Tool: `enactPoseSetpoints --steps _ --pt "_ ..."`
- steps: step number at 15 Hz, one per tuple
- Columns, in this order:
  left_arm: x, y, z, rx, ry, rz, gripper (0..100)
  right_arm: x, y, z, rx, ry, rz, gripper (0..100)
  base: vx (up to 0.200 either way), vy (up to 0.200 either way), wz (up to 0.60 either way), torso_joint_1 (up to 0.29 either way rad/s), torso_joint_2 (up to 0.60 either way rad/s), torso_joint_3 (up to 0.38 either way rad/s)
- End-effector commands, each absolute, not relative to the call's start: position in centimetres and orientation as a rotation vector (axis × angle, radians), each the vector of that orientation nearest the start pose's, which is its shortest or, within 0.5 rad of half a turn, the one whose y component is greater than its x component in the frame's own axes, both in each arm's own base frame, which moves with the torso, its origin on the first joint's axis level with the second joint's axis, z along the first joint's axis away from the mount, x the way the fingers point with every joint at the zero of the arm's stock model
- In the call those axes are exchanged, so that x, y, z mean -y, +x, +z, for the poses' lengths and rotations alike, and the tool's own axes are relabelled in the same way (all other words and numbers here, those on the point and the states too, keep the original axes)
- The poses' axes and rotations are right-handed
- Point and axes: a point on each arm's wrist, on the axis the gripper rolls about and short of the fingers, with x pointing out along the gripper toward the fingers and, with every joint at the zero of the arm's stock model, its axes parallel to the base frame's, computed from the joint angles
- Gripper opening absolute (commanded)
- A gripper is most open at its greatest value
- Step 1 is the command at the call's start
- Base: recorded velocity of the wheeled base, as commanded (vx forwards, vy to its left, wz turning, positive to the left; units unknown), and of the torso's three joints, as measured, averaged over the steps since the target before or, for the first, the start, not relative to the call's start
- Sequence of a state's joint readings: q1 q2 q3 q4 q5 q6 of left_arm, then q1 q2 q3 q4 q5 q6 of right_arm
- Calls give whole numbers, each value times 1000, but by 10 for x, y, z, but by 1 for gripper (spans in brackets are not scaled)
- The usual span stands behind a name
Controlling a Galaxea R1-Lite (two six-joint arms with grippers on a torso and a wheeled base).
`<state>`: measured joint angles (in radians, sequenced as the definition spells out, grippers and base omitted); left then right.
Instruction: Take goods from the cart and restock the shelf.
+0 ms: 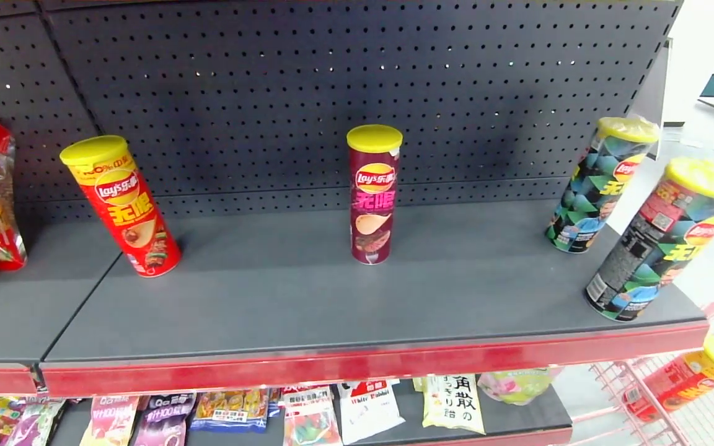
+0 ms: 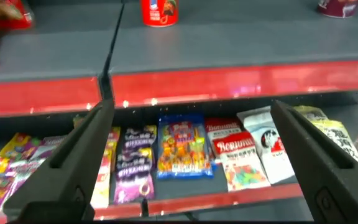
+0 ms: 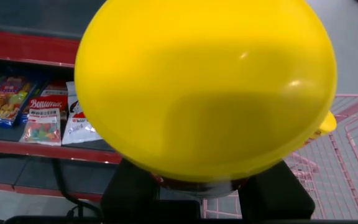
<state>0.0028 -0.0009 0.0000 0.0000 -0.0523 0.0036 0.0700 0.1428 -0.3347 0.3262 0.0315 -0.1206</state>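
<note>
**Right gripper clamped on a yellow-lidded can, left gripper wide apart**

Our right gripper (image 3: 201, 196) is closed on a can (image 3: 207, 87). Its dark fingers (image 3: 135, 196) press on either side of the body just under the lid. The round, glossy yellow lid faces the wrist camera square on, and only a sliver of red body shows beneath it. The can's long axis runs straight from the gripper toward that camera, lid end nearest. The pink wire cart (image 3: 356, 155) lies behind it.

In the head view, at 4 o'clock, we see a red tube (image 1: 682, 378) with a yellow lid leaning over the cart. Its lid points toward 2 o'clock and its base toward 8 o'clock. We cannot tell for certain that it is the same can.

Our left gripper (image 2: 191, 165) stands wide apart, holding and touching nothing. Its two dark fingers (image 2: 73, 168) frame the snack packets (image 2: 179, 149) on the lower tier.

Four cans stand on their bases on the grey shelf (image 1: 307, 297). A red can (image 1: 123, 207) is at 9 o'clock and a maroon can (image 1: 372, 198) at the centre. Two patterned cans are at 3 o'clock, the rear one (image 1: 602, 186) near the back panel and the front one (image 1: 667, 241) by the shelf's front edge.
</note>
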Motion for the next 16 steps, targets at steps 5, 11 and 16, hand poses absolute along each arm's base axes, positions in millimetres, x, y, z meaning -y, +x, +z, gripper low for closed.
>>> enactPoseSetpoints --steps 5,11,16 --pt "1 -23 75 0 5 -49 100 2 -38 134 -136 -123 119 0 0 0 0 0 0 0" --pt "6 8 226 29 -67 -296 100 2 -41 132 -123 -122 135 0 0 0 0 0 0 0" --pt "40 127 237 -130 138 -825 100 2 -40 131 -121 -122 133 0 0 0 0 0 0 0"
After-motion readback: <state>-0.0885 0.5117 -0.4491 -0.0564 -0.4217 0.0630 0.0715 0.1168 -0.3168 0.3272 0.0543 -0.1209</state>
